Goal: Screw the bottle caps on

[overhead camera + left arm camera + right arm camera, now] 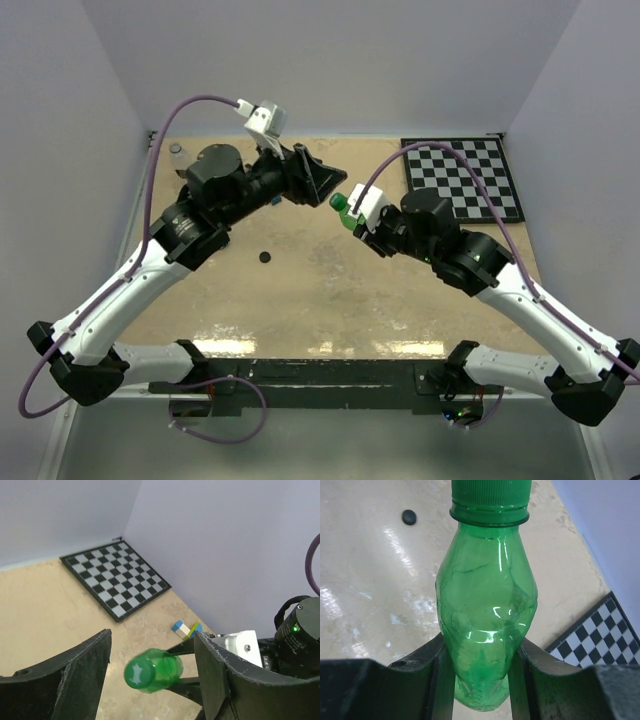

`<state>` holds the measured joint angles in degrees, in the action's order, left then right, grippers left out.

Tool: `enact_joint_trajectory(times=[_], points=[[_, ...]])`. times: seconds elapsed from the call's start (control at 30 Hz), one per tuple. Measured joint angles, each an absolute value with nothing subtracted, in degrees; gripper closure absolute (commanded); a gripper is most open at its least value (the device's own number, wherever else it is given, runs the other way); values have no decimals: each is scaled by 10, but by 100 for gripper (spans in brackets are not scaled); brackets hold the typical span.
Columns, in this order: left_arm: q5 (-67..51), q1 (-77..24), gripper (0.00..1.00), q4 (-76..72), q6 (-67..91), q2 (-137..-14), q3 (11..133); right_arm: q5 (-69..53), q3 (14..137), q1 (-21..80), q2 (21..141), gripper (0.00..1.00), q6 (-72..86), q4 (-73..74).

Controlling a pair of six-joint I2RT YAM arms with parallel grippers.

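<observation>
Black matte fingers of the right hand [480, 652] pinch the green bottle [485, 595] low on its glossy, crinkled, translucent body. Just past them the opaque green cap [490, 490] sits on the neck, so that half looks done, though how tight is unclear. Beyond, the left hand [152, 647] is spread above the cap, touching nothing. Farther off, the round black cap [409, 516] lies loose on the mottled beige worktop [365, 570], and the clear bottle [177, 154] stands behind the left hand, not yet capped.

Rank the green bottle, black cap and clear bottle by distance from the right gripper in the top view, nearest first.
1. Green bottle: held in the right gripper.
2. Black cap: on the table, to the left.
3. Clear bottle: far-left corner.
</observation>
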<state>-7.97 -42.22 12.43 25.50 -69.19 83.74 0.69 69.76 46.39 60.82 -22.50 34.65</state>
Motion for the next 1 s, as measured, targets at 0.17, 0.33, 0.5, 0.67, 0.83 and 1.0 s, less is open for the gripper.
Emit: enact_joint_trajectory(times=[0.17, 0.33, 0.5, 0.67, 0.83, 1.0], points=[[21, -482, 29, 189, 313, -722, 859, 56, 698, 464, 624, 100, -225, 347], [59, -484, 32, 222, 356, -737, 857, 78, 698, 464, 637, 100, -225, 347], [69, -485, 33, 223, 375, -742, 854, 82, 698, 464, 637, 100, -225, 347], [76, -485, 35, 220, 389, -747, 842, 82, 698, 464, 636, 100, -224, 347], [88, -484, 41, 217, 403, -747, 808, 82, 698, 464, 632, 100, -220, 345], [86, -485, 52, 203, 414, -747, 800, 82, 697, 464, 632, 100, -218, 347]])
